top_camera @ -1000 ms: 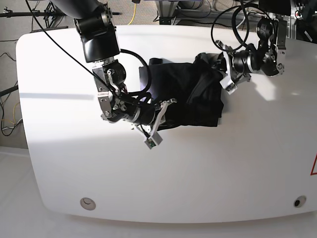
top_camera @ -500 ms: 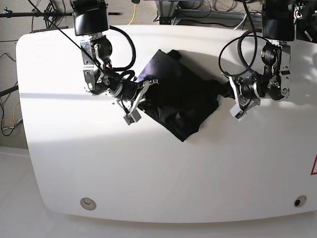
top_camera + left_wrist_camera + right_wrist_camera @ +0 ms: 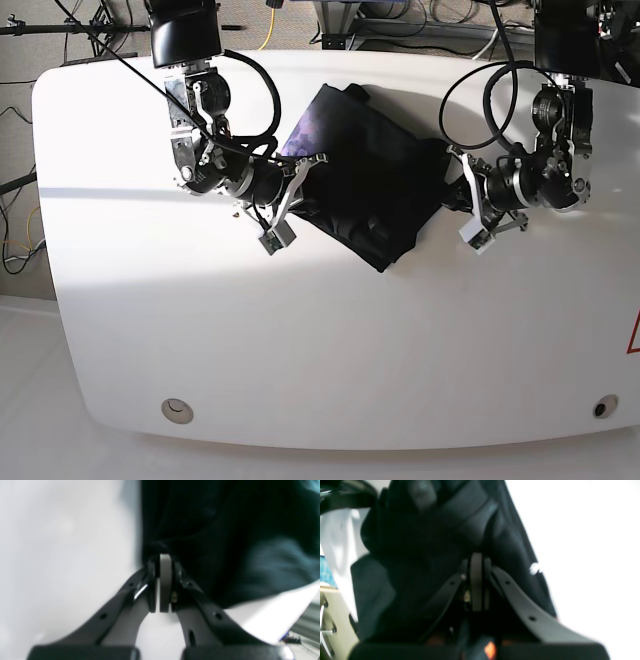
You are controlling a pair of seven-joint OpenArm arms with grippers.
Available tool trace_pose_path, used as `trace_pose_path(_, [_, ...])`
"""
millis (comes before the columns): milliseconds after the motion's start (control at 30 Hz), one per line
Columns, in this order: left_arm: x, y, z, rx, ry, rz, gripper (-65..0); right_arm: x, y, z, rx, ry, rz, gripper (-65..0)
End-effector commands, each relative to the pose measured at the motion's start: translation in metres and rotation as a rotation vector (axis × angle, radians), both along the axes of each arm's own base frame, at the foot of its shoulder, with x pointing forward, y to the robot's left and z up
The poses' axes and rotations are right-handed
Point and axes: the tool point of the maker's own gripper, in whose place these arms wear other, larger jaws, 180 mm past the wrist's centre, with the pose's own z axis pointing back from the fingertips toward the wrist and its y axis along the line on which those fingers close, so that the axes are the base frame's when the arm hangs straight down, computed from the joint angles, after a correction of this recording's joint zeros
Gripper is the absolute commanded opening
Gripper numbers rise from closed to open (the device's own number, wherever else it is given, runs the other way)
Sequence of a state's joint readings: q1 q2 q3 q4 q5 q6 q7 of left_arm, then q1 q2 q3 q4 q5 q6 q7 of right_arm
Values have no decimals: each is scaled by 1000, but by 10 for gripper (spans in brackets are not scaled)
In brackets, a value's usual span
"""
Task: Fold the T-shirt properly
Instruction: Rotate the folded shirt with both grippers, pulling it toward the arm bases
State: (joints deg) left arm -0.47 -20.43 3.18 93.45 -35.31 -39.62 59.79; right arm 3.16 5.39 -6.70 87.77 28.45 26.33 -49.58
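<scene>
In the left wrist view, the left end effector (image 3: 163,560) is pinching an edge of the black T-shirt (image 3: 225,542) with its jaws closed tight, the cloth bunching just past the tips and draping away over the white tabletop (image 3: 62,555); gripping at the edge looks meant to keep that side under tension. In the right wrist view, the right end effector (image 3: 477,558) is likewise clamping a ridge of the T-shirt (image 3: 432,542), jaws fully closed, folds piling up beyond it. In the base view, the T-shirt (image 3: 365,190) is hanging rumpled over the tabletop (image 3: 330,350), stretched between the two arms: the right end effector (image 3: 300,185) is gripping one side and the left end effector (image 3: 455,195) the opposite side, apparently spreading the cloth before folding.
</scene>
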Motion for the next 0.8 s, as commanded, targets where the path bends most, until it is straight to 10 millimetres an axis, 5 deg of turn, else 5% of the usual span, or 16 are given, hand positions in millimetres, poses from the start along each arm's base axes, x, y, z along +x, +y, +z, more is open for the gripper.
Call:
trace_pose_path(0, [0,-16,11,-32,-34,-40,-642,15,-1,13,26,-49,-15,-650])
trace_pose_path(133, [-4,-20,5,-31,-14,-51,-643,20,-2,12,34,-57,-25,-650])
trace_pose_path(467, [9,8,-19,-32,80,48,-644,38,-3,8,65,-116,-81,-650])
trace_pose_path(767, [0,18,-16,-23,74,74,-646,52,-6,10,40,-95,-68,-650])
